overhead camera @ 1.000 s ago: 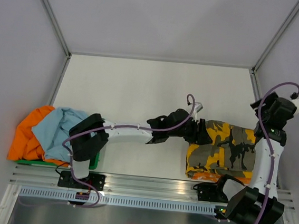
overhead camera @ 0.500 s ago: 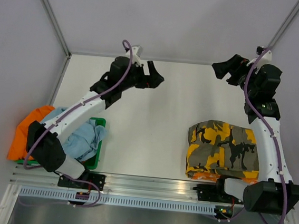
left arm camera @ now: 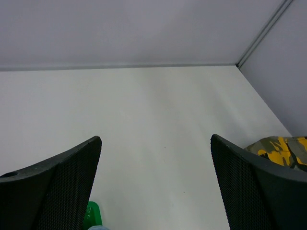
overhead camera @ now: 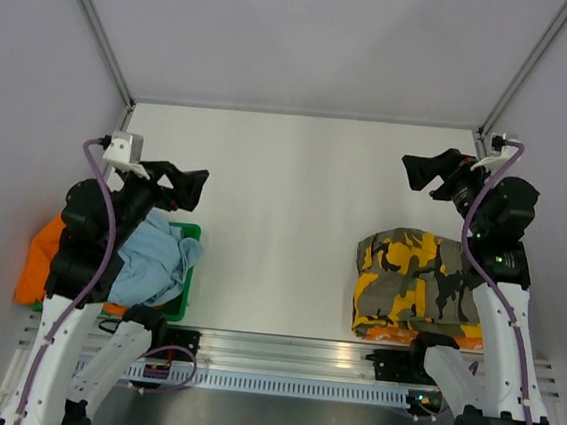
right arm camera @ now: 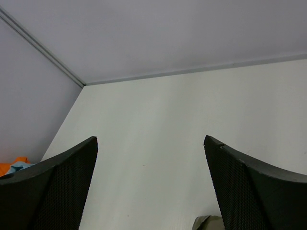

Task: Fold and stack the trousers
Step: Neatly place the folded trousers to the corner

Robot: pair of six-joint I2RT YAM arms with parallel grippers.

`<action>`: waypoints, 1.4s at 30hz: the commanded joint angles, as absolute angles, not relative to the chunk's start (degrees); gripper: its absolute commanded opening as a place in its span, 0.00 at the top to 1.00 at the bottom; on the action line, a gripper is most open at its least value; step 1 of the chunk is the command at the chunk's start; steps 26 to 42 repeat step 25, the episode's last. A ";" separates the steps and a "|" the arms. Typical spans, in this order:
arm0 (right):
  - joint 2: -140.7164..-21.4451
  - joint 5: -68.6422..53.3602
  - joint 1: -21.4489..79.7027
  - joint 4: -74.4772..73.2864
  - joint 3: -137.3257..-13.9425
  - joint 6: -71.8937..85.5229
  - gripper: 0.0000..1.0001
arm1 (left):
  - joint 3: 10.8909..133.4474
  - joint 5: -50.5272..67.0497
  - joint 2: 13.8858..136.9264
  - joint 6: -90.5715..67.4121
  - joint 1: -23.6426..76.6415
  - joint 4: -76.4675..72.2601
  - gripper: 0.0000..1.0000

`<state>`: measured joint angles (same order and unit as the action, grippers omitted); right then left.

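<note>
Checking in from the remote desk: on the white table (overhead camera: 285,193) the trousers (overhead camera: 422,286) sit as a folded camo bundle at the near right, close to the right arm's base, same spot as a second ago. At the near left, the blue garment (overhead camera: 153,265) and orange garment (overhead camera: 40,259) are heaped on and beside the green bin (overhead camera: 185,298).

The big change is my left arm. A second ago it was reaching across to the trousers' left edge, half a second ago it was up at the far left, and now it's pulled back above the bin. The left gripper (overhead camera: 195,190) is spread wide with nothing in it.

The right gripper (overhead camera: 421,176) hangs above the table beyond the trousers, apart from them. It's also spread wide and holding nothing, and it has shifted toward the near side since half a second ago.
</note>
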<state>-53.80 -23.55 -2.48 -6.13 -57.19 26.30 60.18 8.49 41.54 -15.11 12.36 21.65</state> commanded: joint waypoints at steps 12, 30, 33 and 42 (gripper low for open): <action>-26.03 -15.13 -2.55 -11.16 -41.23 28.03 0.02 | 44.74 2.55 15.30 -14.67 12.39 29.53 0.00; -16.61 -14.24 3.68 -14.50 -36.21 29.89 0.02 | 43.68 2.11 11.43 -17.67 12.39 33.13 0.00; -16.61 -14.24 3.68 -14.50 -36.21 29.89 0.02 | 43.68 2.11 11.43 -17.67 12.39 33.13 0.00; -16.61 -14.24 3.68 -14.50 -36.21 29.89 0.02 | 43.68 2.11 11.43 -17.67 12.39 33.13 0.00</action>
